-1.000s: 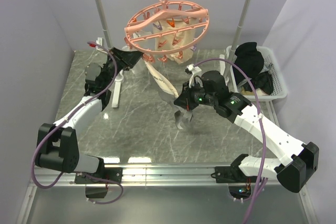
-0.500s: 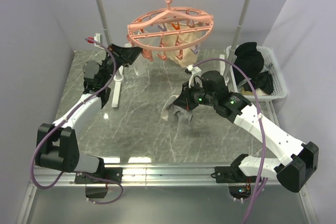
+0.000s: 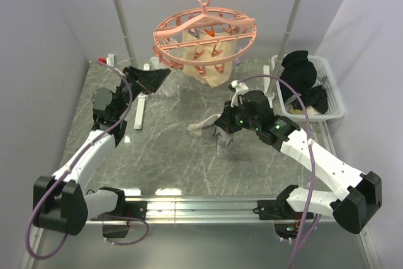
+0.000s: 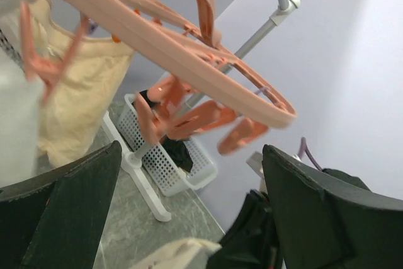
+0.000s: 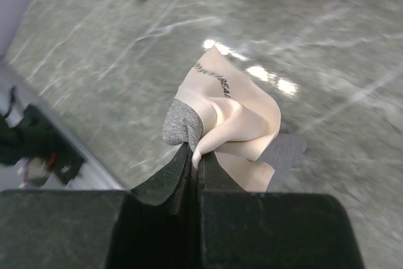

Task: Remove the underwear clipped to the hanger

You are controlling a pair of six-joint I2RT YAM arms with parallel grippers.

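In closed right end effector [image 5: 194, 155], underwear [image 5: 234, 113].

Salmon pink is being shown by the round plastic drying-ring hanger [image 3: 205, 12], with orange and purple being mixed among its small clips [image 4: 195, 121]. Cream-beige is being displayed by the soft fabric underwear [image 3: 214, 75]. Cream, a grey band and dark lettering are being shown by the crumpled soft garment [image 5: 230, 114]. The marbled desk [image 3: 164, 155] is being seen as grey veined with white.
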